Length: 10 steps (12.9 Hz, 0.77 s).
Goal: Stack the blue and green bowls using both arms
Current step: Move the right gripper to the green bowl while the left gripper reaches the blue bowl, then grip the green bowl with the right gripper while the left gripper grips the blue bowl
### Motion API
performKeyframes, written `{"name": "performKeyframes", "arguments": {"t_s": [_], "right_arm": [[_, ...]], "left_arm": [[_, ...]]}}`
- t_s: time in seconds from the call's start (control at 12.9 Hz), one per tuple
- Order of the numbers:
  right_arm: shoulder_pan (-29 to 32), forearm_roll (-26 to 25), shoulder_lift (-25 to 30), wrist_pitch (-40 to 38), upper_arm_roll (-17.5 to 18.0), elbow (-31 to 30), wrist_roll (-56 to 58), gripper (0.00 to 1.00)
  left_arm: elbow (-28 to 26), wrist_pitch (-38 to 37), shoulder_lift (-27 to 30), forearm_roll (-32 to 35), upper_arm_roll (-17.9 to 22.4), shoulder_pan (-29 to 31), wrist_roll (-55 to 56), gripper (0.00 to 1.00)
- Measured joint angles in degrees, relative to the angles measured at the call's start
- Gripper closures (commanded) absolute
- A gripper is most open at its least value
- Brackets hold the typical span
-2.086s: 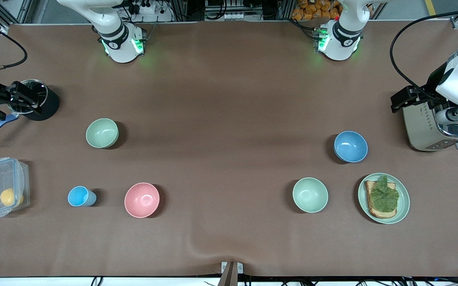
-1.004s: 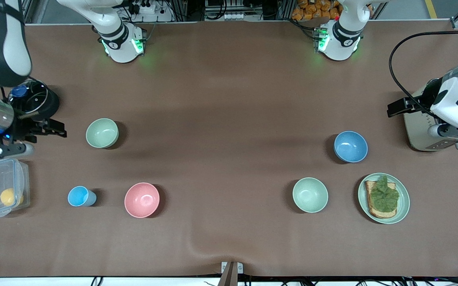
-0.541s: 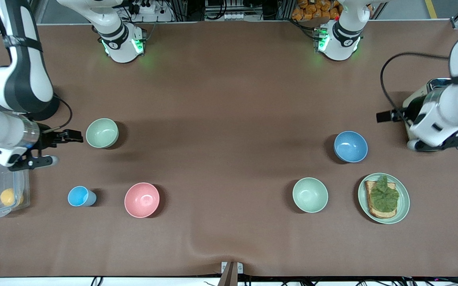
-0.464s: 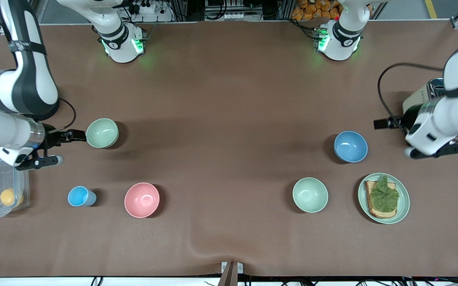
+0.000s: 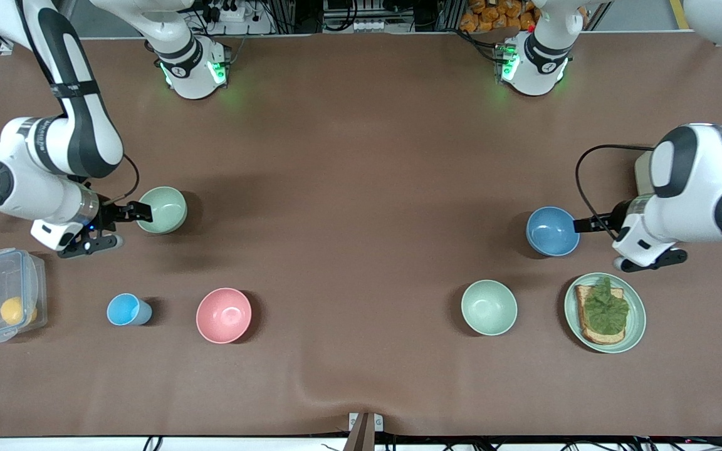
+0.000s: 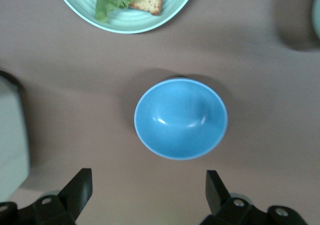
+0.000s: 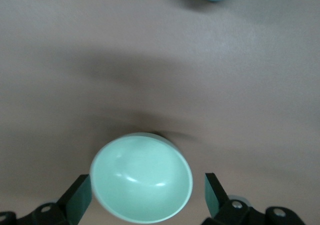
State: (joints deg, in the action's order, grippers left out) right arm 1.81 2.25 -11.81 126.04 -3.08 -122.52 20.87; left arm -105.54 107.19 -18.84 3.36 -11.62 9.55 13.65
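Left hand [image 6: 145,195], fingers spread wide and empty, hangs over the table at the 3 o'clock rim of the blue bowl [image 5: 553,231], which sits toward the left arm's end, at 1 o'clock from a second green bowl [image 5: 489,307]. Right hand [image 7: 145,195], likewise wide and empty, hangs at the 9 o'clock rim of the green bowl [image 5: 161,210], at 11 o'clock from the pink bowl [image 5: 224,315].

Both grippers [image 6: 145,195] [image 7: 145,195] have closed in on their bowls
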Motion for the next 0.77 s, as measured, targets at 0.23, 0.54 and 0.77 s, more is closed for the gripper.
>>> {"name": "performKeyframes", "arguments": {"t_s": [0.23, 0.54, 0.77], "right_arm": [[3.3, 0.0, 0.1, 4.5, -0.2, -4.5, 5.1, 0.0], [3.9, 0.0, 0.1, 9.4, -0.3, -8.0, 5.5, 0.11], [3.9, 0.0, -0.2, 15.0, -0.2, -11.9, 5.5, 0.24]], "left_arm": [[-7.9, 6.8, -0.1, 0.0, 0.0, 1.0, -0.1, 0.0], [-9.9, 9.3, -2.9, 0.0, 0.0, 3.0, -0.1, 0.0], [-9.9, 11.5, -5.5, 0.0, 0.0, 3.6, -0.2, 0.0]]}}
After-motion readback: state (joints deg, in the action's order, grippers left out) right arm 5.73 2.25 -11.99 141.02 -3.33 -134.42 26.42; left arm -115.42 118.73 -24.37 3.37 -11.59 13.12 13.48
